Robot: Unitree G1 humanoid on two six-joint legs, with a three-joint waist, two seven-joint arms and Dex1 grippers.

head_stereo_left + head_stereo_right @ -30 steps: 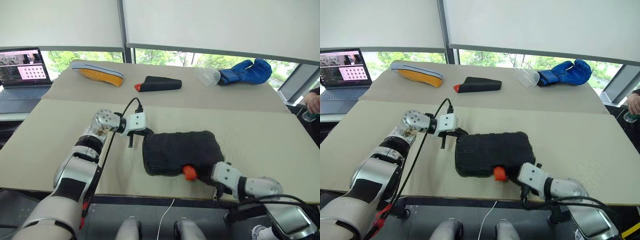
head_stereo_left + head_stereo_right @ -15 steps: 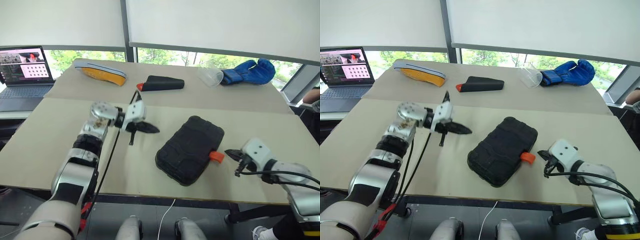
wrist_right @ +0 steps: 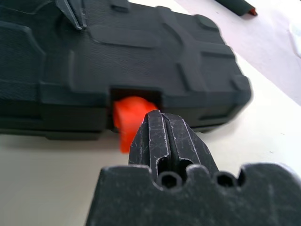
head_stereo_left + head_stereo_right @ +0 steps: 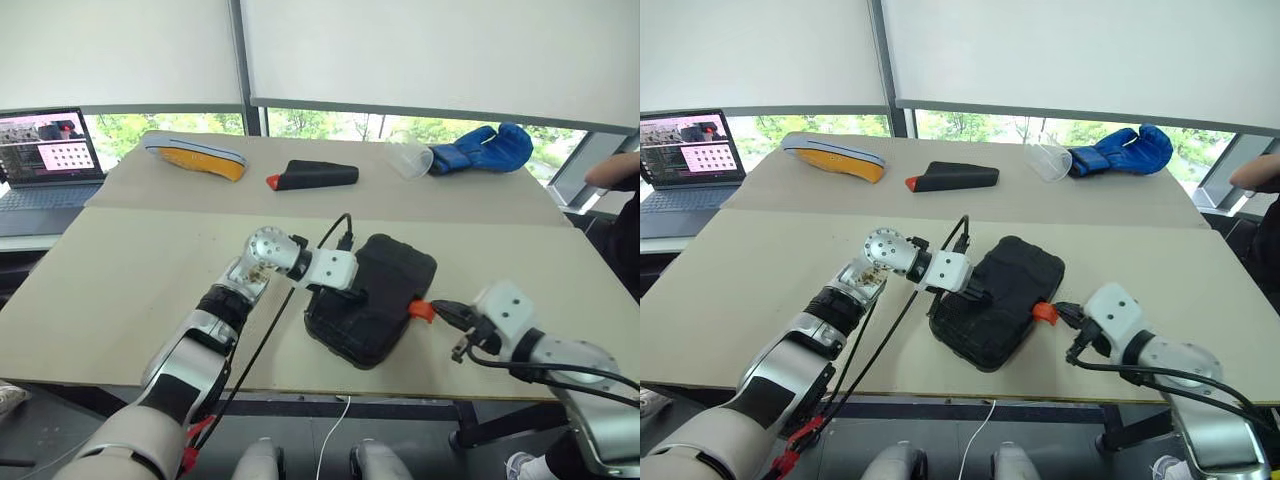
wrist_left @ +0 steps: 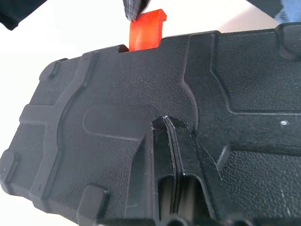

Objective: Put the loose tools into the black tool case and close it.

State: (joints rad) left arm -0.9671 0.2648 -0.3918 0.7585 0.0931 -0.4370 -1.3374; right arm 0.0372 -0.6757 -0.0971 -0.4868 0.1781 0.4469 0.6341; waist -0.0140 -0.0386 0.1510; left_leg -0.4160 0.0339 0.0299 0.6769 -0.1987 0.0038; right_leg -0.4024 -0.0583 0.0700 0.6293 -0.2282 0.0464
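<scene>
**Black fingers on a closed case**

Black fingers pressed together on both sides: left gripper [image 5: 165,123] is resting on the black tool case [image 4: 375,300] lid, right gripper [image 3: 162,123] is nosing its orange latch [image 3: 128,115]. Case is lying closed on the table [image 4: 120,280].

We see bare beige tabletop [image 4: 130,290] left of the closed black plastic tool case [image 4: 385,275]; our two arms flank it, the right gripper [image 4: 443,312] against its orange latch [image 4: 421,310]
</scene>
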